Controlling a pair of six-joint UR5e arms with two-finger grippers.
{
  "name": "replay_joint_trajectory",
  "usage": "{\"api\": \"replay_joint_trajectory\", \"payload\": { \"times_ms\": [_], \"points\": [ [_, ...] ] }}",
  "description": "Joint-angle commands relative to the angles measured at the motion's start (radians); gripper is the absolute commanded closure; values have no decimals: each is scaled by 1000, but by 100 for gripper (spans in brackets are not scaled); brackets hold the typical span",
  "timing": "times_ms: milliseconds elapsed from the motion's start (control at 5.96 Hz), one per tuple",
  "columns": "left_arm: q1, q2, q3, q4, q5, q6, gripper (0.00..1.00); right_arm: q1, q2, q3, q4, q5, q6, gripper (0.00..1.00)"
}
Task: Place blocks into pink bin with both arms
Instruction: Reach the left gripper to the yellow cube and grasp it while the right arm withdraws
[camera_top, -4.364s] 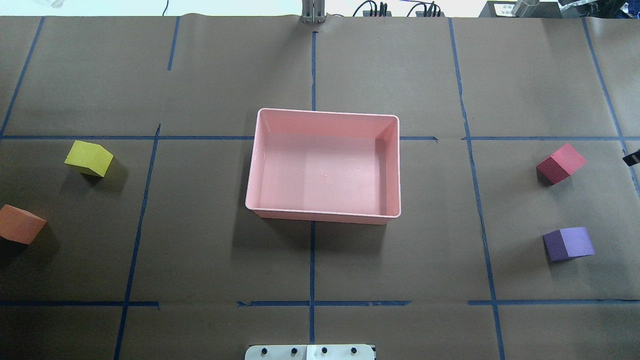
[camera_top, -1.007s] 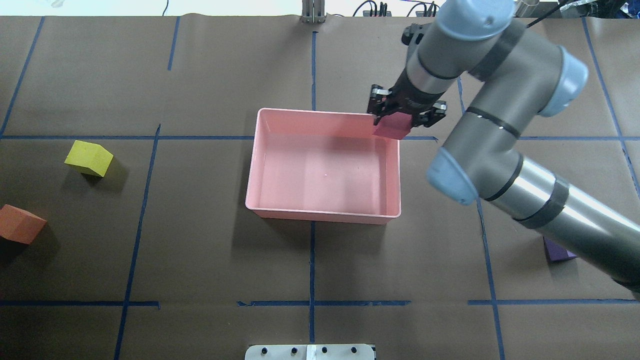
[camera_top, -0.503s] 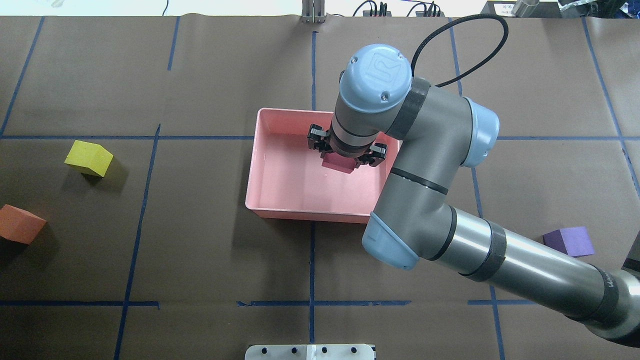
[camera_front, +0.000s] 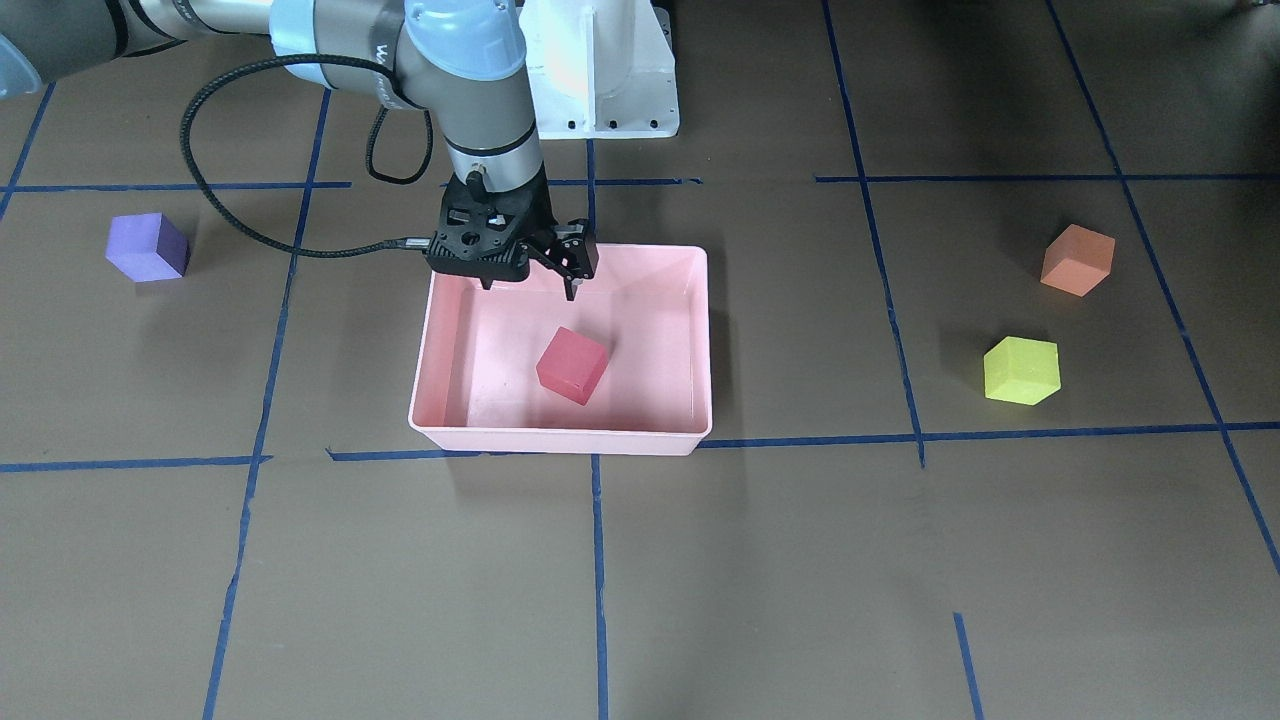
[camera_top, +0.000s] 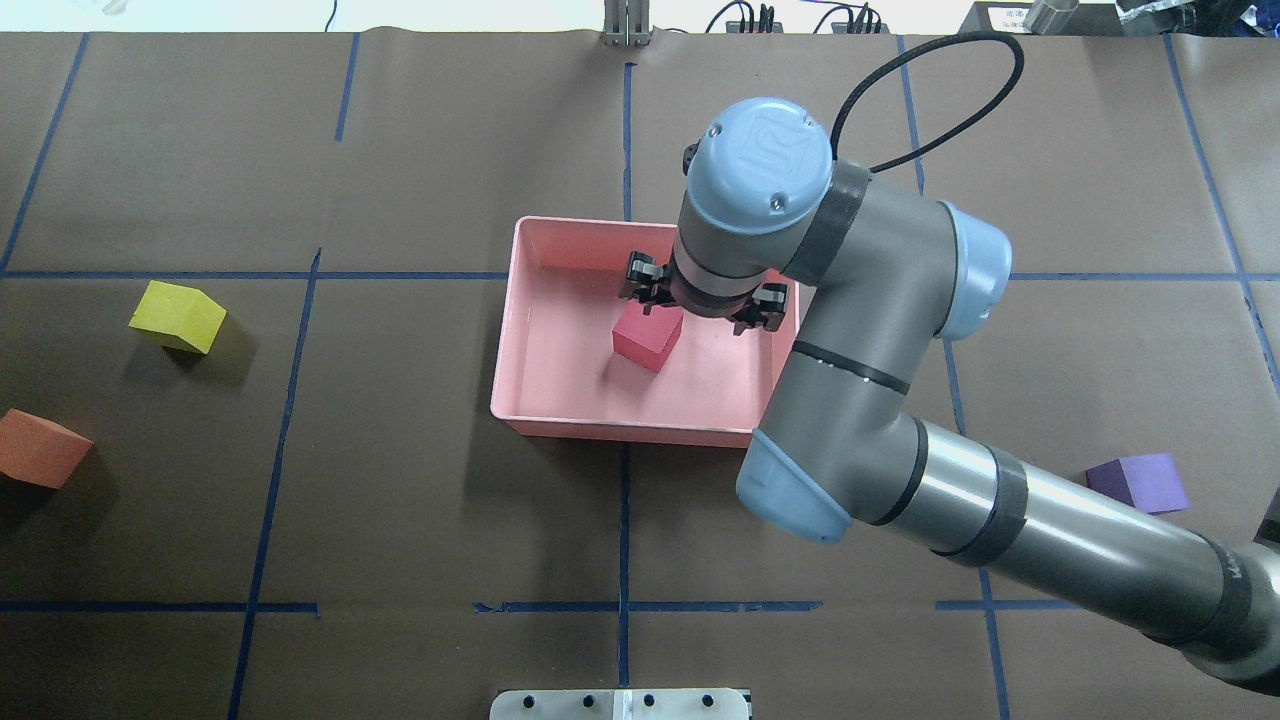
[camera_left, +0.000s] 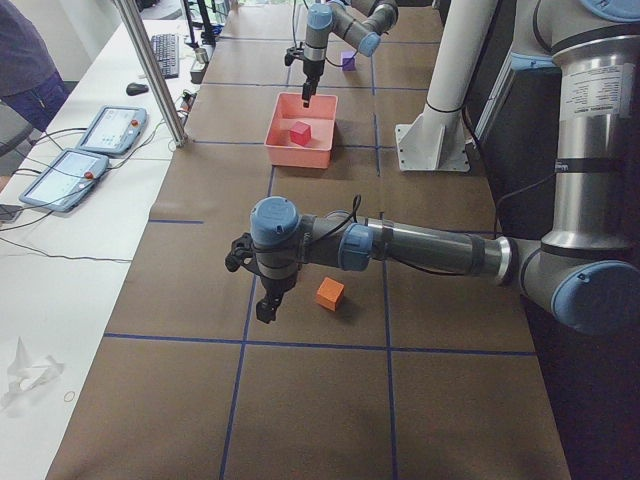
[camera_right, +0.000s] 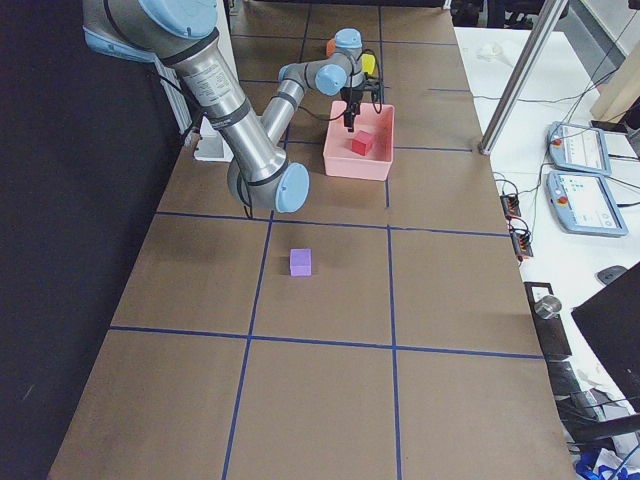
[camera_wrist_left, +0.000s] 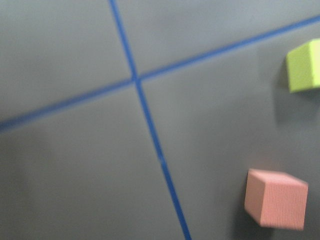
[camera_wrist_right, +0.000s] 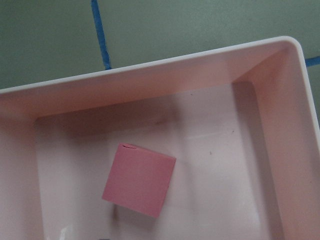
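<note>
The red block (camera_front: 572, 365) lies loose on the floor of the pink bin (camera_front: 560, 440), also in the overhead view (camera_top: 647, 338) and the right wrist view (camera_wrist_right: 140, 179). My right gripper (camera_front: 528, 290) hangs open and empty above the bin's robot-side half, clear of the block. The purple block (camera_top: 1140, 482) sits on the table to the right of the bin. The yellow-green block (camera_top: 178, 316) and the orange block (camera_top: 40, 449) sit at the far left. My left gripper (camera_left: 262, 310) shows only in the exterior left view, just beside the orange block (camera_left: 330, 293). It is open.
The table is covered in brown paper with a grid of blue tape lines. The white pedestal base (camera_front: 600, 70) stands behind the bin. Tablets (camera_left: 110, 128) and a metal post (camera_left: 150, 70) stand on the white bench beyond the table's operator side.
My right gripper carried the red block over the bin, then opened. The block now lies on the bin floor.
</note>
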Motion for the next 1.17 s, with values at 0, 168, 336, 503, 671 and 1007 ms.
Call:
{"api": "replay_joint_trajectory", "payload": {
  "times_ms": [0,168,336,503,671,1007],
  "points": [
    [98,-75,34,-67,-1,-134,0,184,-72,26,-49,183,-283,0],
    [195,-75,39,-162,8,-218,0,291,-138,34,-50,257,-461,0],
    [269,-75,55,-236,9,-324,0,399,-211,34,-50,325,-660,0],
    [336,-80,57,-277,12,-448,0,503,-297,31,-56,359,-902,0],
    [401,-83,65,-363,91,-613,0,604,-377,25,-61,388,-1122,0],
    [499,-139,191,-519,167,-776,0,752,-451,16,-136,419,-1463,0]
  ]
}}
